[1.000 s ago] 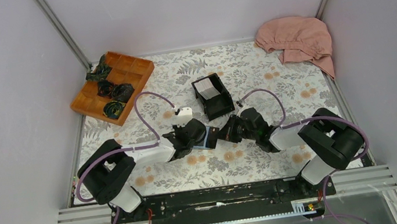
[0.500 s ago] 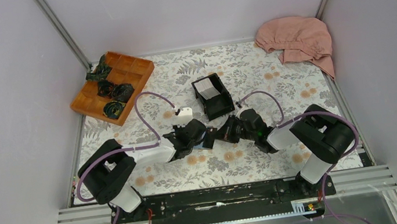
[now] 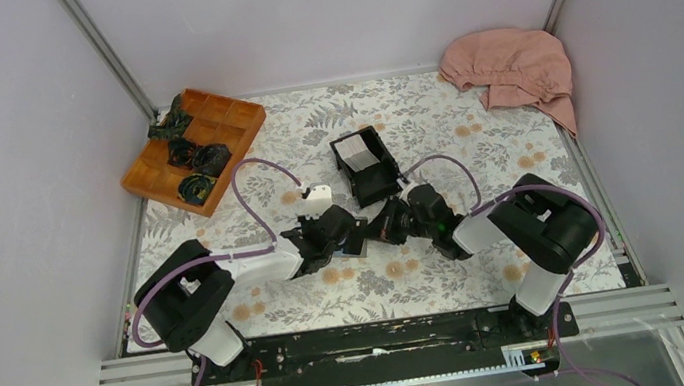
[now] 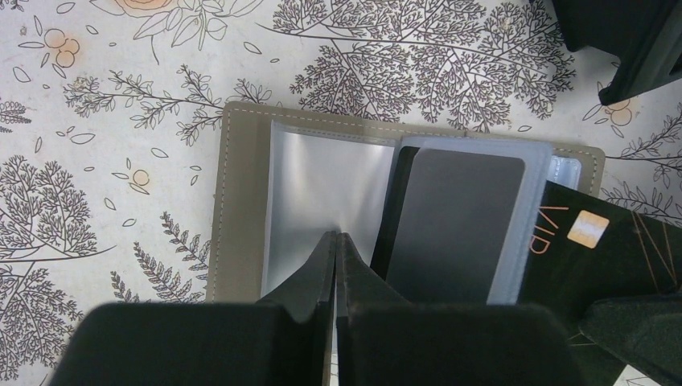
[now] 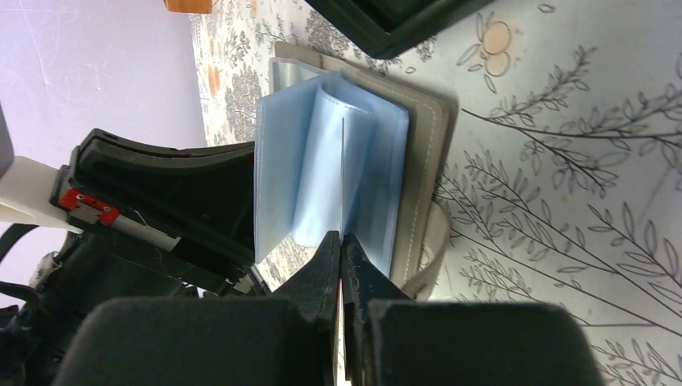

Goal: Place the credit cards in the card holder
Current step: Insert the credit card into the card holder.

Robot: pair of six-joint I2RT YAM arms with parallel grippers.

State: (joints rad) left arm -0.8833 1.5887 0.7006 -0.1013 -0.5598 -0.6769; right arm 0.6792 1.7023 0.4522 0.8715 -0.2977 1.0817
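The card holder (image 4: 241, 201) lies open on the flowered table, a grey wallet with clear sleeves, blue in the right wrist view (image 5: 289, 161). My left gripper (image 4: 338, 237) is shut, its tips pressing down on the left sleeve. My right gripper (image 5: 342, 237) is shut on one of the credit cards (image 4: 595, 257), a dark one marked VIP. That card's front edge sits at the mouth of a sleeve and shows edge-on (image 5: 343, 177) in the right wrist view. A white stack of credit cards (image 3: 359, 156) rests in a black box (image 3: 379, 186). From above, both grippers (image 3: 364, 233) hide the holder.
The black box stands just behind the holder. An orange compartment tray (image 3: 227, 118) with dark bundles is at the back left. A pink cloth (image 3: 512, 68) lies in the back right corner. Metal rails border the table.
My right arm has moved left with the card, closing the gap to the left gripper and covering the holder's blue half. The left arm has stayed put.
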